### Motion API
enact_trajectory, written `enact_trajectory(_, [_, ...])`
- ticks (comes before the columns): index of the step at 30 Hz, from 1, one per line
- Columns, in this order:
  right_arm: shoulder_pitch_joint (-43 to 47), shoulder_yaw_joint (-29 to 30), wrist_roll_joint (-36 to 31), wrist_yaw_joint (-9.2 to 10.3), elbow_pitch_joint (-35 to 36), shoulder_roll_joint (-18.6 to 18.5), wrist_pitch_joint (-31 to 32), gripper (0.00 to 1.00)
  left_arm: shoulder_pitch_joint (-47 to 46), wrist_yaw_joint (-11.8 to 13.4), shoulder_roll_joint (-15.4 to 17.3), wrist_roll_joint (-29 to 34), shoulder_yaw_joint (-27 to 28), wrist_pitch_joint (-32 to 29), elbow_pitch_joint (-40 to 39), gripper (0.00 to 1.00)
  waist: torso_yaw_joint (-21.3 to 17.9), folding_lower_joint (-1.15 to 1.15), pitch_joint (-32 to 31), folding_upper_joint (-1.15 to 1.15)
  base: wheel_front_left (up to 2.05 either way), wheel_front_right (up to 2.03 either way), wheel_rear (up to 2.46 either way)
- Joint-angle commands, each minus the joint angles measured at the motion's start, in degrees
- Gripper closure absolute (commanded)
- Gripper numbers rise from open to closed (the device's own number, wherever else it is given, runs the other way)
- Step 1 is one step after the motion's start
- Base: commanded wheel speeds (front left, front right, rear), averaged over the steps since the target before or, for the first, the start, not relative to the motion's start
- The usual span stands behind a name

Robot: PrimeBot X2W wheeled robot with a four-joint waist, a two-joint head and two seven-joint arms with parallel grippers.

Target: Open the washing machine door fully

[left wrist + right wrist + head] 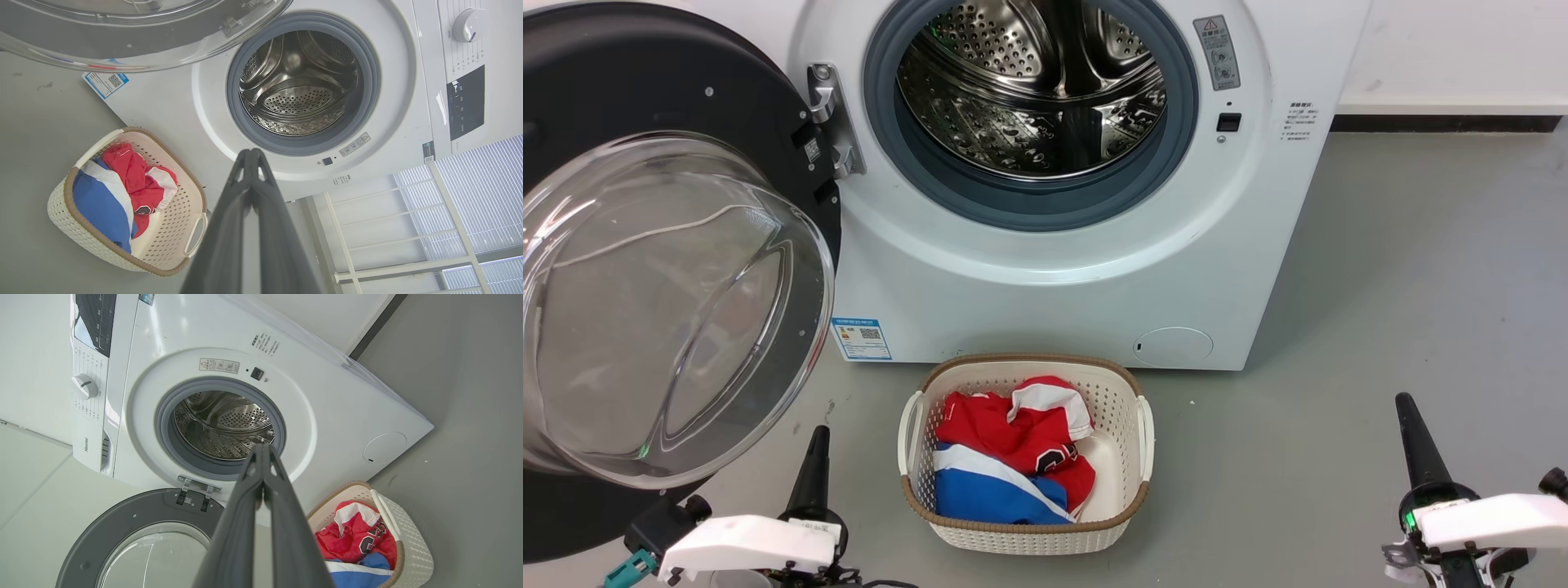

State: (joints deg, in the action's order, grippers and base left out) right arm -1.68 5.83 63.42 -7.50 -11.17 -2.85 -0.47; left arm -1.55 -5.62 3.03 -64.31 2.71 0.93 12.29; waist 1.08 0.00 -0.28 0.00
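The white washing machine [1062, 278] stands straight ahead with its steel drum [1037, 90] exposed. The washing machine door [662, 302], black-rimmed with a bulging clear glass bowl, is swung wide out to the left on its metal hinge [829, 122]. My left gripper [818, 437] sits low at the lower left, just below the door's glass, shut and holding nothing. At the lower right my right gripper [1403, 402] is shut too, well away from the machine. The door [135, 543] and the machine [335, 400] show in the right wrist view, the door's glass [122, 36] in the left wrist view.
A cream laundry basket [1123, 502] with red, white and blue clothing stands on the grey floor in front of the machine, between my two grippers. Open floor [1421, 286] lies to the machine's right. A white wall with a dark skirting runs behind.
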Motion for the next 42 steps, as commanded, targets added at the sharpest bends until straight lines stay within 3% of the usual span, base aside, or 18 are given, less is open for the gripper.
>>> enact_trajectory(1, [-1.5,0.13,1.72,0.01,0.22,-0.05,0.32,1.0,-1.54,-0.45,0.23,-1.48,0.39,-0.39,-0.28,1.0,-0.02,0.0,0.01,0.0,0.0,0.0,0.0])
enact_trajectory(42, [-4.22,0.59,22.84,0.02,-2.24,-0.04,5.59,1.0,-4.22,-1.63,0.12,-22.21,2.92,-5.82,1.36,1.0,-0.78,0.0,0.34,0.0,0.0,0.0,0.0])
